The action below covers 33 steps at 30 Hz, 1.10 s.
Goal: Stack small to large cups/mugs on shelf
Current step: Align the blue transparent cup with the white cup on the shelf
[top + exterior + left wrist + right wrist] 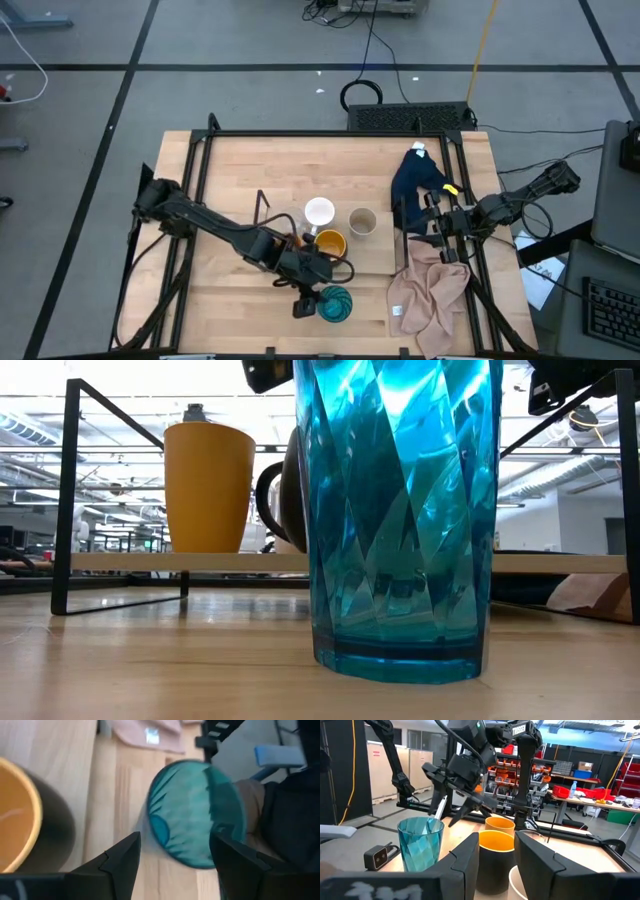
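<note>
Teal cup: see-through blue-green plastic cup (336, 304) with shiny diamond-shaped sides, standing upright on the wooden table (240, 170) near its front edge.
Left gripper (308, 296): right above the teal cup, dark fingers spread wide on both sides of the rim, not squeezing it.
Other cups: dark round mug with yellow inside (330, 243), white mug (319, 212) and beige-grey cup (362, 221) close together mid-table; a smooth orange cup (208, 487) on the light wood shelf with thin black wire frame (150, 561).
Right gripper (437, 232): at the right side over a soft pink cloth (430, 292); jaws partly apart, holding nothing.
Writing: none I can read.
</note>
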### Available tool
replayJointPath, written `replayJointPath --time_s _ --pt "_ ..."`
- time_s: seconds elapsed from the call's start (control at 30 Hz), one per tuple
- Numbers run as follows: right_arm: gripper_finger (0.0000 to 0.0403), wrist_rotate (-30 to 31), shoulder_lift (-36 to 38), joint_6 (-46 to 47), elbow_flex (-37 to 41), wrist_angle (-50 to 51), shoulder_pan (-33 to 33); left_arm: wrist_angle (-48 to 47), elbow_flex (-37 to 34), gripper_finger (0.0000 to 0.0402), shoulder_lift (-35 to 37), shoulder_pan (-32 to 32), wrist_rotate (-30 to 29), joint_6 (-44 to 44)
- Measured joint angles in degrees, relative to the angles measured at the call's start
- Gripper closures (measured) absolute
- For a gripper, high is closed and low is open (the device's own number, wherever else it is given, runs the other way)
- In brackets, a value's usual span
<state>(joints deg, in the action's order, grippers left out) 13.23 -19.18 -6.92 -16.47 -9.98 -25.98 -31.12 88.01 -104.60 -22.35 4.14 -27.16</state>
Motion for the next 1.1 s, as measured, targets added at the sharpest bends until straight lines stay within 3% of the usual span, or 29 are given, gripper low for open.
replayJointPath --time_s 0.4,0.77,1.1 --pt "0.0287 -0.06 0.00 0.00 -0.02 0.00 0.00 -1.75 -0.04 0.0165 -1.49 0.37 -1.06 -1.94" --pt "0.0287 -0.15 -0.01 -0.22 -0.02 0.14 0.00 -0.35 -0.07 0.0165 -4.88 1.56 4.95 -4.01" --pt "0.0287 -0.15 0.00 -0.23 -0.02 0.13 0.00 1.27 -0.04 0.0165 -4.67 1.92 6.96 -1.91"
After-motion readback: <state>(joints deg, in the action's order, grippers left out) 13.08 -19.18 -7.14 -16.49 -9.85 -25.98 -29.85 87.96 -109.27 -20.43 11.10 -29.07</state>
